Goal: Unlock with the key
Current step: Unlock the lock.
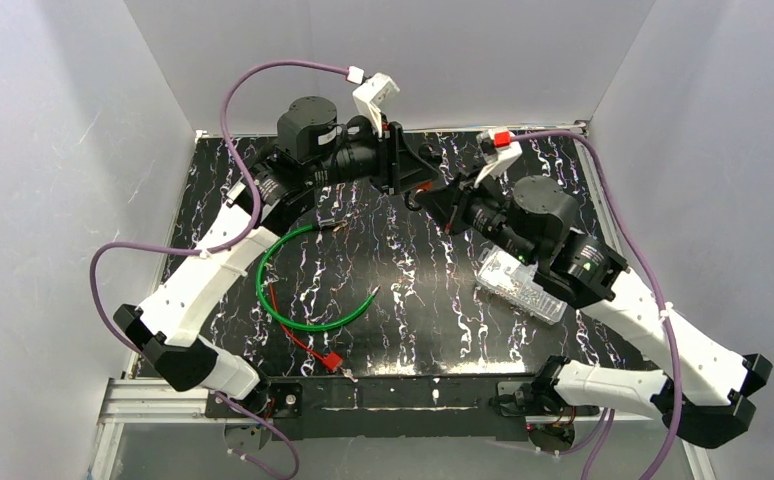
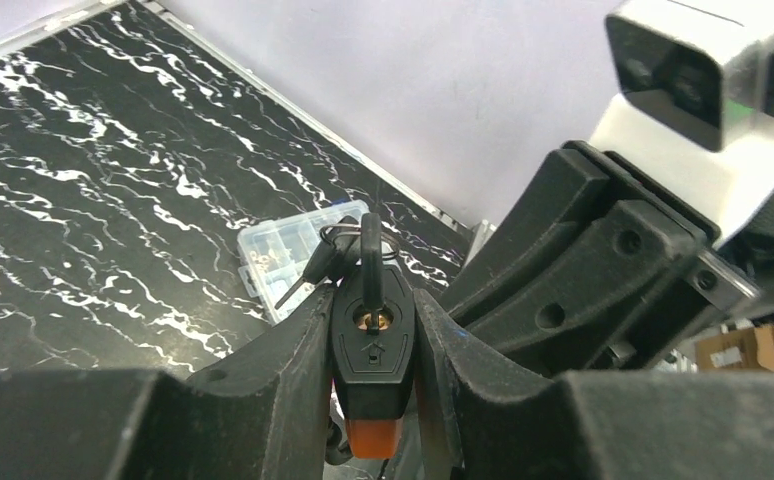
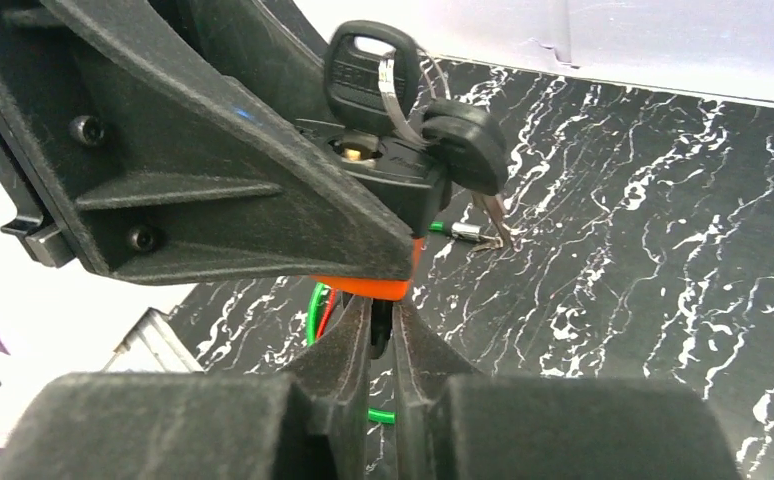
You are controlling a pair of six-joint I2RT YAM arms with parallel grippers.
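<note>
Above the far edge of the marbled black table (image 1: 403, 290), the left end effector (image 2: 371, 312) grasps a black padlock (image 2: 373, 345) with an orange end, its fingers (image 2: 298, 350) pressed against both flanks. A black-headed key (image 3: 363, 70) sits in the keyhole, and a second key (image 3: 468, 145) dangles from the same ring. The right end effector (image 3: 383, 322) sits just below the lock's orange end, its fingers drawn almost together; whether they pinch anything cannot be told. A clear plastic box (image 1: 520, 288) lies near the table's right edge and a green cable (image 1: 293, 315) curls toward the left.
</note>
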